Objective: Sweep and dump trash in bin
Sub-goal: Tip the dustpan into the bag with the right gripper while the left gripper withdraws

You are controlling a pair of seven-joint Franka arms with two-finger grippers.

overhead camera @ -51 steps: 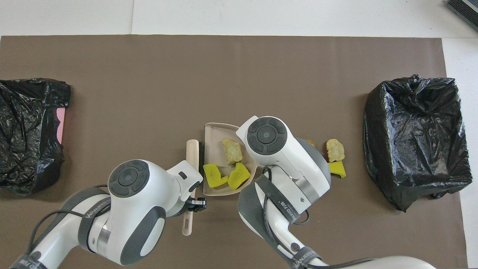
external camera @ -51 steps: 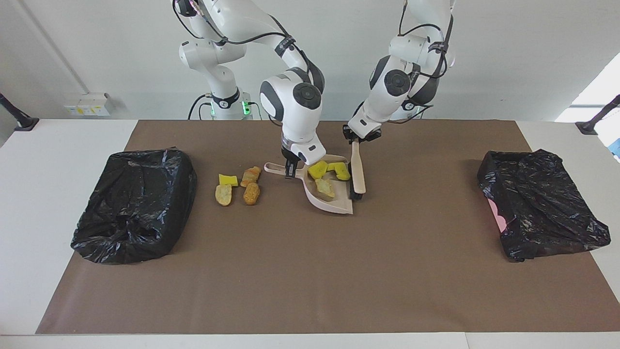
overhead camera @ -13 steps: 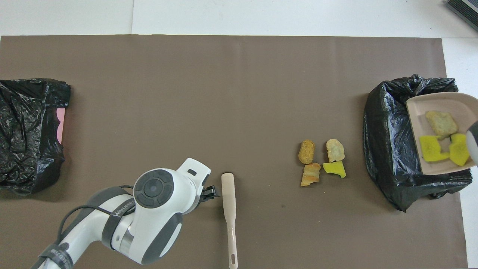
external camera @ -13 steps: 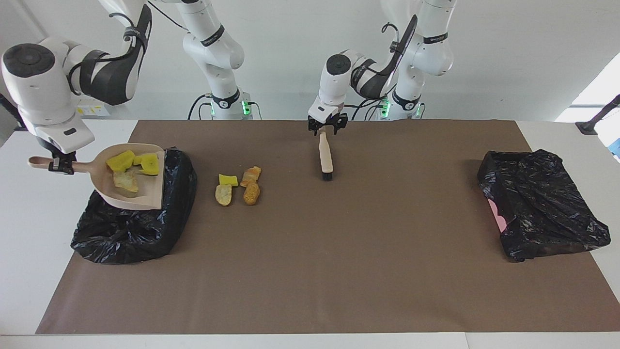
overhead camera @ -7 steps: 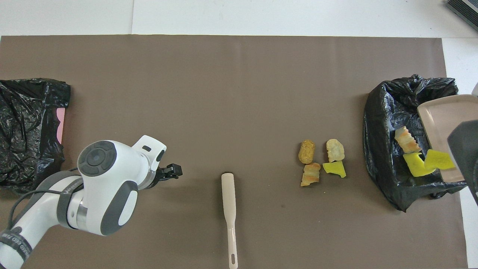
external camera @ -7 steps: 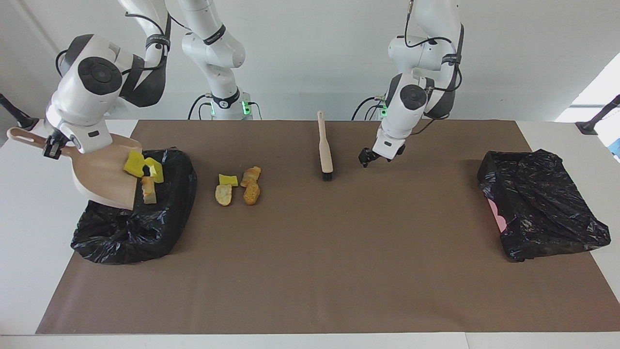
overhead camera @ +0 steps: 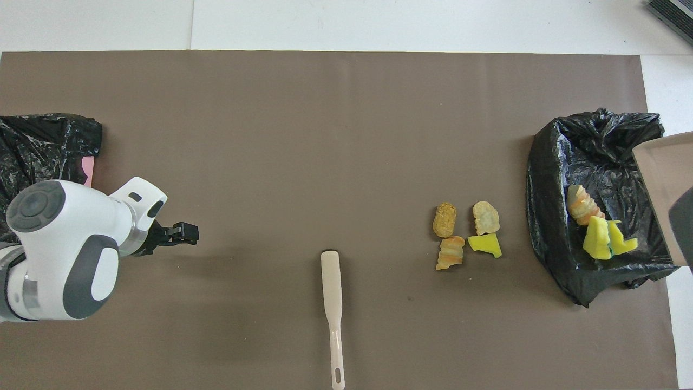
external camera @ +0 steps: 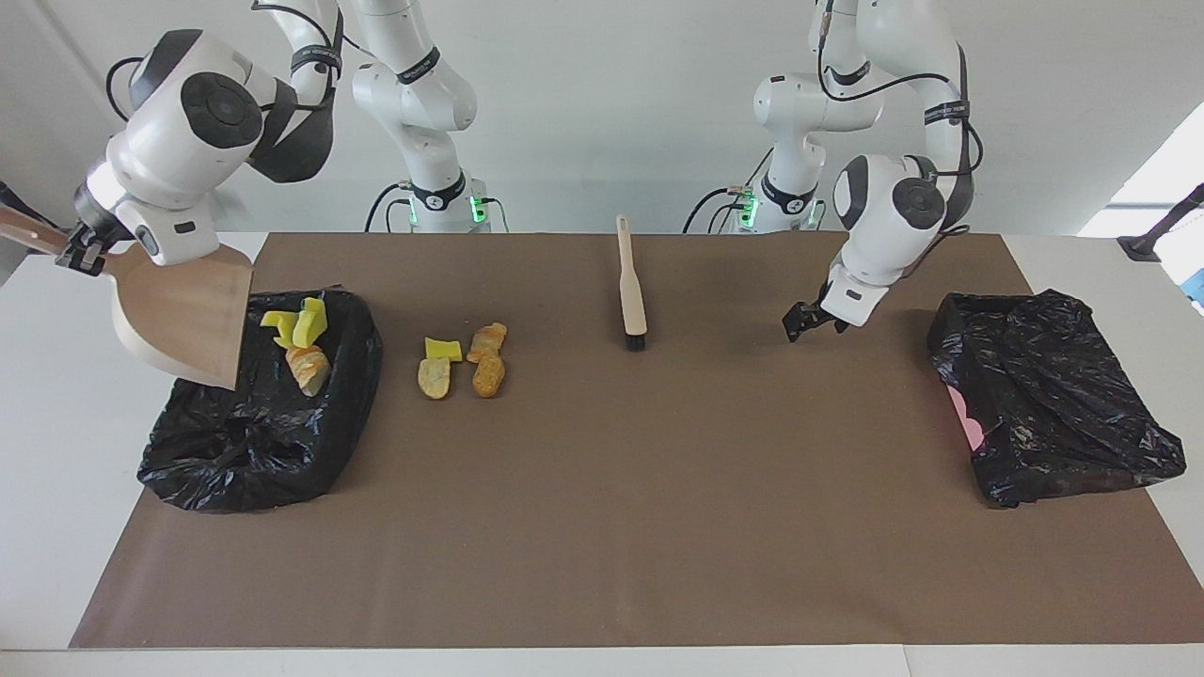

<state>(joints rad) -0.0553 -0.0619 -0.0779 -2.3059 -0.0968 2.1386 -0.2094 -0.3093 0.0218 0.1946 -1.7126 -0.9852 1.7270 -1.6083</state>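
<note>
I see bright yellow and orange-brown trash (external camera: 299, 340) in a glossy black bin (external camera: 254, 442), a beige dustpan (external camera: 179, 310), a cream brush (external camera: 630, 291), and a plain brown mat (external camera: 602, 527).

Overhead view: the dustpan (overhead camera: 663, 173) is cut by the picture's edge, its handle and the right tool out of frame. The bin (overhead camera: 46, 141) at the left arm's end is cut by the edge and partly covered by the left arm. Facing view: the dustpan handle's tip (external camera: 11, 228) runs off the edge. The dustpan hides part of the other bin (external camera: 235, 442).
</note>
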